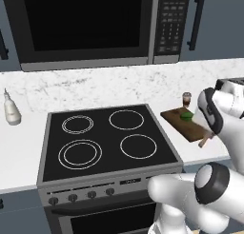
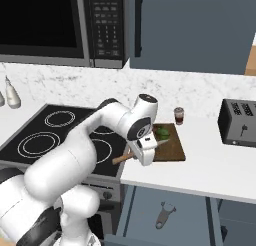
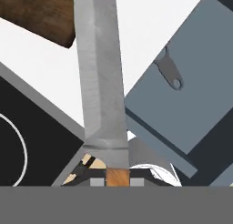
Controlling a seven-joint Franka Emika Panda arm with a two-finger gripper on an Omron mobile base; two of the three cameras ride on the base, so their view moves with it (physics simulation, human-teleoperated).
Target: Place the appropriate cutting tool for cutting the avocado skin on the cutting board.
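Fingers (image 3: pixel 113 178) are closed tight on the cutting tool (image 3: pixel 102 77), pinching it at the tan wooden handle just behind the blade, so the grey blade runs straight out ahead of the hand. It looks light, stiff and narrow; the handle is the right place to hold, being rougher and thicker than the slick steel, though a slim handle could twist in a two-point pinch. In the right base view the handle (image 2: pixel 122 159) sticks out behind the hand, past the left edge of the cutting board (image 2: pixel 172 149). The avocado (image 2: pixel 162 132) lies on the board's far part, seemingly clear of the blade. Beyond stands a small brown jar (image 2: pixel 179 115) on the bench (image 2: pixel 210 160); an open drawer below holds a grey utensil (image 2: pixel 164 215).
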